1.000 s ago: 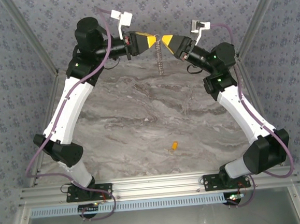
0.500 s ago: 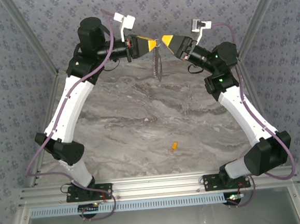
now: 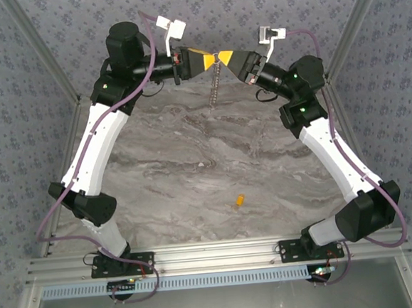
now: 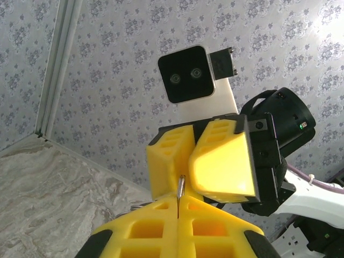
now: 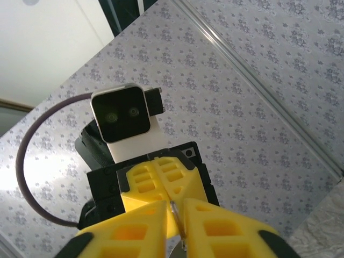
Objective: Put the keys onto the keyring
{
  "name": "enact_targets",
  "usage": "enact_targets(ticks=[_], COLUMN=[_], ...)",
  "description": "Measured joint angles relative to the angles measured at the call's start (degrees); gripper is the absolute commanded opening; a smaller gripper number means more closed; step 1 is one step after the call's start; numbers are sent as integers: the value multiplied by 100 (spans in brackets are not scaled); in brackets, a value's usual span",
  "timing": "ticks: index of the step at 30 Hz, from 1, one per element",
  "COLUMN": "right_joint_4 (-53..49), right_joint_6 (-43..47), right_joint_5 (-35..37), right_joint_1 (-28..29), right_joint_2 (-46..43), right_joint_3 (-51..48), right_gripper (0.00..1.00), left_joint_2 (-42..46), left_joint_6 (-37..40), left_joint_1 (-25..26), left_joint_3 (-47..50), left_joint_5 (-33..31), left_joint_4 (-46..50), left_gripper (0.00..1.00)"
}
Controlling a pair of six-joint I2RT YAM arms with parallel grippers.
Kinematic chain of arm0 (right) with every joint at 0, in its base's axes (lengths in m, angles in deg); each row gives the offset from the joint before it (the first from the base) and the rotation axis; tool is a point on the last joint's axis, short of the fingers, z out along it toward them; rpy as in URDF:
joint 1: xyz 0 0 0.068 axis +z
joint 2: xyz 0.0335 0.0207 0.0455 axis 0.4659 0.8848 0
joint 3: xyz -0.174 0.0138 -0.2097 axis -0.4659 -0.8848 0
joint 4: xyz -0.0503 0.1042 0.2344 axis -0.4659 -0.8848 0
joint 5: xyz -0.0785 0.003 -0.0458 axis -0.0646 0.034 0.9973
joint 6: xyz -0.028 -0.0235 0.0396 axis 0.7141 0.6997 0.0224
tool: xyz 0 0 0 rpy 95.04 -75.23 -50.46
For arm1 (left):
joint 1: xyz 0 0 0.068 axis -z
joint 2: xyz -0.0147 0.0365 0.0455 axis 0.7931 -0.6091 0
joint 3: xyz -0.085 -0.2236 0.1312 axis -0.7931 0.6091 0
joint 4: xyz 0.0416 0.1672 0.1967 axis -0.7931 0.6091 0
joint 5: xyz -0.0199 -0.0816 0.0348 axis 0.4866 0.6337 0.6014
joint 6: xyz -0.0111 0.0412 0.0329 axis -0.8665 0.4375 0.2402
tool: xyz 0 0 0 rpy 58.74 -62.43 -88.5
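Both arms reach to the far edge of the tabletop [image 3: 192, 155], at mid-width, and are raised above it. The left gripper [image 3: 208, 59] and the right gripper [image 3: 224, 56] point at each other, tip to tip, with the yellow tips touching or just apart; which one cannot be told.

Left gripper: its fingers [image 4: 145, 231] are pressed fully together. In the left wrist view a thin metal strand of the keyring [image 3: 215, 85] stands clamped in the seam between them.

Right gripper: its fingers [image 5: 140, 228] stand very narrow, nearly together. In the right wrist view the same thin strand sits in the slit between them, and the fingers are closing on it.

Keyring: it is held at its top end where the two grippers meet. The rest hangs down at a slant to the left as a slim grey beaded loop over the far edge of the tabletop. Whether its lower end touches the surface cannot be told.

Key [image 3: 239, 201]: a small yellow-orange piece. It lies flat on the tabletop, close to the near edge and slightly right of centre. It is well apart from the keyring and both grippers.
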Motion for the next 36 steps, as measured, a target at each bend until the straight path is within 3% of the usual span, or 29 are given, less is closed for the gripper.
enact_targets(ticks=[3, 10, 16, 19, 23, 26, 31, 36], right_joint_4=[-20, -48, -83, -129, -120, 52, 503, 894], right_joint_6=[33, 44, 87, 87, 57, -85, -323, -439], right_joint_5=[-37, -118, -173, -186, -186, -168, -17, 188], right_joint_1=[0, 0, 0, -2, -37, -136, -343, -354], right_joint_2=[20, 129, 175, 186, 197, 212, 256, 308], right_joint_3=[63, 225, 286, 297, 295, 278, 262, 262], right_gripper=[8, 17, 0, 0, 0, 0, 0, 0], left_joint_2=[0, -24, -63, -74, -74, -74, 68, 254], left_joint_6=[-2, -2, -4, -7, -11, -131, -673, -1749], left_joint_1=[-11, -11, -31, -39, -33, -9, -24, -63], left_joint_3=[-31, -116, -125, -125, -127, -127, 264, 1045], left_joint_5=[4, 9, -11, -17, -114, -374, -848, -1150], left_joint_4=[0, 0, 7, 13, 20, -13, -573, -1762], left_gripper=[0, 0, 0, 1, 37, 50, 53, 52])
